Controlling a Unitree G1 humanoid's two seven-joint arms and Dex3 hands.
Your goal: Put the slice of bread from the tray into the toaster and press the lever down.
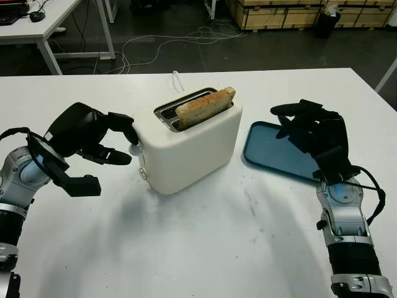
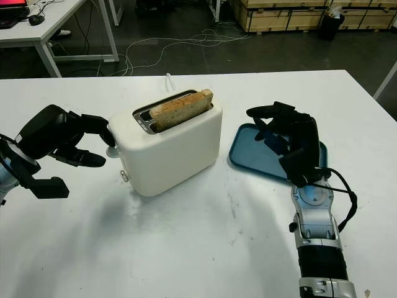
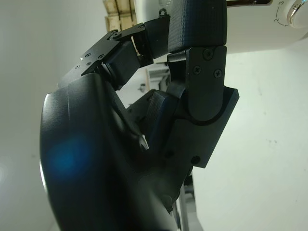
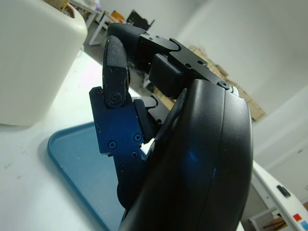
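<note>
A white two-slot toaster (image 1: 189, 143) stands mid-table. A browned slice of bread (image 1: 206, 107) stands in its near slot, its upper part sticking out above the rim. The blue tray (image 1: 268, 148) to the toaster's right holds nothing. My left hand (image 1: 130, 144) is at the toaster's left end and holds nothing. One finger (image 1: 124, 124) reaches over the small white lever knob (image 1: 134, 148) and another finger (image 1: 113, 155) lies just below it. My right hand (image 1: 286, 121) hangs mostly closed over the tray's right part, a hand's width from the toaster.
The toaster's white cord (image 1: 177, 79) runs off behind it. The white table (image 1: 205, 248) has bare room in front of the toaster. Beyond its far edge are floor cables (image 1: 161, 40), another desk (image 1: 43, 25) and wooden crates (image 1: 291, 12).
</note>
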